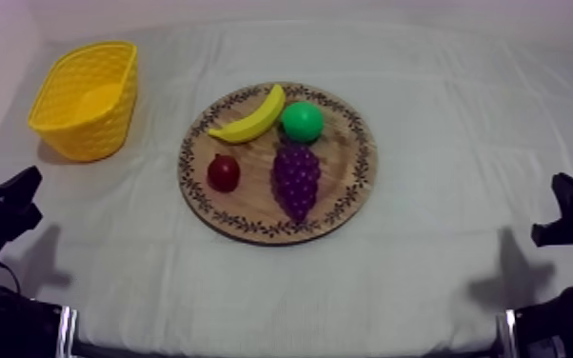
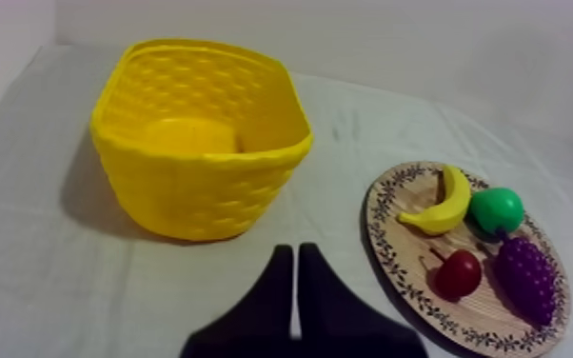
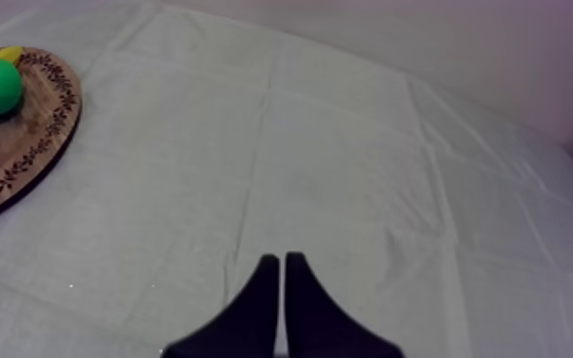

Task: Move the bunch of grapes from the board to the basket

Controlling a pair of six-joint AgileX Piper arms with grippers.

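Nearest us, the left hand and right hand each show fingers pressed together in a narrow wedge, holding nothing. They sit low at their own sides of the worktop, leaving the fruit open to reach.

We note the bunch of grapes lying on the wooden board. Its top is close by the pear, the small red fruit is near, and the banana is toward the far rim.

Well apart stands the yellow basket, mouth up to receive. We judge the left hand better placed; the pick is not yet begun.

A robotics lab bench: cloth-draped table between two arms, bare wall.
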